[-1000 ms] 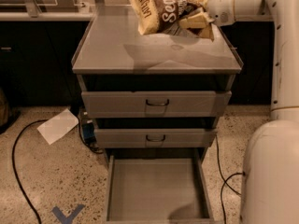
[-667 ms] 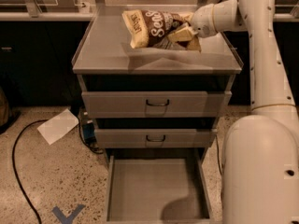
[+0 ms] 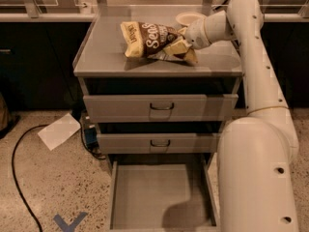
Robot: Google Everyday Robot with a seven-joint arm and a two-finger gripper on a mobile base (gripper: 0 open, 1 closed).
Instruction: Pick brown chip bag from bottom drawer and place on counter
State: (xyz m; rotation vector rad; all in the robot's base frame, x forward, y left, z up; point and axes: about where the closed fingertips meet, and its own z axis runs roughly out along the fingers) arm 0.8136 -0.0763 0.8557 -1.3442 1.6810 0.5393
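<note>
The brown chip bag [image 3: 149, 40], dark brown with cream ends and white "Sea Salt" lettering, lies on or just above the grey counter [image 3: 106, 52] near its middle. My gripper [image 3: 179, 45] is at the bag's right end, opening at its cream-tan edge; the white arm reaches in from the right. The bottom drawer [image 3: 149, 195] is pulled out below, and its flat grey floor holds nothing.
Two upper grey drawers [image 3: 161, 108] with dark loop handles are slightly open. A white bowl [image 3: 189, 17] sits at the counter's back right. A white paper sheet [image 3: 59, 130] and a black cable [image 3: 19, 178] lie on the speckled floor at left. My white base [image 3: 256, 178] fills the right foreground.
The gripper has lowered the chip bag toward the counter; the bag now lies low and flat over the surface instead of hanging higher at the back.
</note>
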